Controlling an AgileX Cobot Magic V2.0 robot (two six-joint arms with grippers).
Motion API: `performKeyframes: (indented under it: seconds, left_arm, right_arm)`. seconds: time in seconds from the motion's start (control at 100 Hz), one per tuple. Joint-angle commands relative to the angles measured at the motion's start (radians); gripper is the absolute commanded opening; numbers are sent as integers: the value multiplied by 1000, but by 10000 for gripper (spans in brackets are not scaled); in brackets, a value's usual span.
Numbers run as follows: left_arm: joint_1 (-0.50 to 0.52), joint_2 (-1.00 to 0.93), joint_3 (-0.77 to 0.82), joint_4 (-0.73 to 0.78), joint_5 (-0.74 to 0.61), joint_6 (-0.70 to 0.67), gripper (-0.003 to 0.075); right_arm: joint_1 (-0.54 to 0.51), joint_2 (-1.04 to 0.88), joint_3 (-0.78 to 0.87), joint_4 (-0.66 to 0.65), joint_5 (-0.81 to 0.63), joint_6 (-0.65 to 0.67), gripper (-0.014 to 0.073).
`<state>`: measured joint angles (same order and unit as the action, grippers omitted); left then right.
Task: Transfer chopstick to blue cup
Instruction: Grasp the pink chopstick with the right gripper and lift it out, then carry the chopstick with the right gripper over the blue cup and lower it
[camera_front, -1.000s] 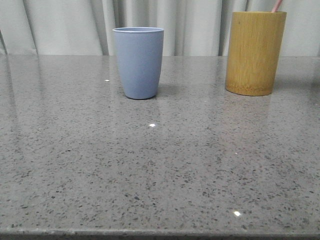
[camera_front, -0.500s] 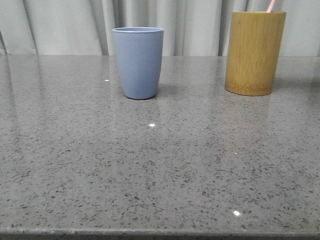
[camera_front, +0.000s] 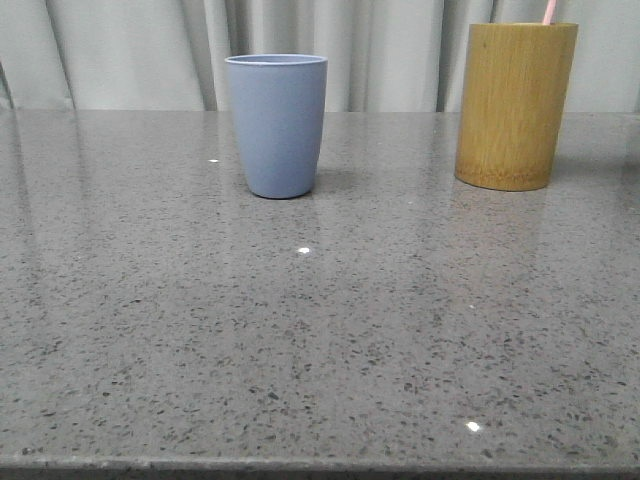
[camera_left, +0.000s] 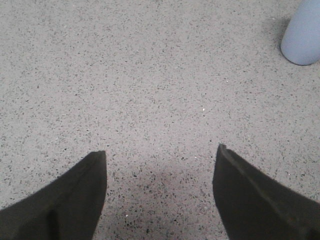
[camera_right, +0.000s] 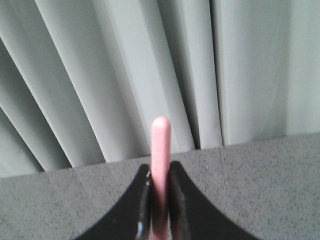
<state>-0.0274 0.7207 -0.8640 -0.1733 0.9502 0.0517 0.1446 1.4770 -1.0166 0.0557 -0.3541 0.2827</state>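
The thin, straight, pale pink chopstick (camera_right: 160, 165) stands pinched between the two dark fingers of the right claw (camera_right: 160, 200), its rounded upper end rising clear above the fingertips (camera_right: 145, 192); in the front view only a short pink tip (camera_front: 548, 11) shows above the rim of the tall yellow-brown bamboo cylinder (camera_front: 515, 105), so the lower length appears to sit inside that holder; how deep cannot be told. The matte grey-blue tapered tumbler, the blue cup (camera_front: 277, 124), stands upright on the speckled grey stone surface (camera_front: 320, 330), well apart from the cylinder and to its left; its base also appears in the left wrist view (camera_left: 302, 35). The left claw (camera_left: 160, 165) hangs spread wide over bare surface, holding nothing.

Handling judgement: the chopstick looks light and stiff, smooth-skinned and likely slippery; a narrow round shaft of this kind tends to swivel or slide in a two-finger pinch. The present hold lies near the upper end, which suits a straight vertical lift but leaves a long unsupported length below that may swing and knock the cylinder's wall or the cup's rim. The cylinder looks light enough to tip if the stick drags against it; the cup, narrow at the base, likewise. A firm, centred pinch and a plumb withdrawal are indicated; breakage risk seems low.
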Motion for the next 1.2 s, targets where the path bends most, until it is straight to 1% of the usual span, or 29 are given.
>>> performKeyframes:
  seconds: [0.0,0.15,0.27,0.37,0.47,0.61,0.84,1.05,1.19]
  left_arm:
    - [3,-3,-23,-11,-56,-6,449]
    - [3,-3,-23,-11,-56,-6,449]
    - [3,-3,-23,-11,-56,-6,449]
    - [3,-3,-23,-11,-56,-6,449]
    - [3,-3,-23,-11,-56,-6,449]
    - [3,-3,-23,-11,-56,-6,449]
    - [3,-3,-23,-11,-58,-6,449]
    - [3,-3,-23,-11,-58,-6,449]
    - [3,-3,-23,-11,-58,-6,449]
  right_arm:
    - [-3,-85,-41,-7,-104,-13,-69]
    - [-3,-149,-93,-18,-66,-13,-69]
    - [-2,-194,-172,-18,40,-13,-69]
    - [27,-210,-242,-18,105,-13,-69]
    - [86,-209,-296,-18,124,-12,-69]
    - [187,-194,-322,-18,91,0,-69]
    - [317,-109,-322,-18,-25,5,-69]
    - [392,1,-322,-18,-112,6,-69]
    - [405,63,-322,-18,-112,6,-69]
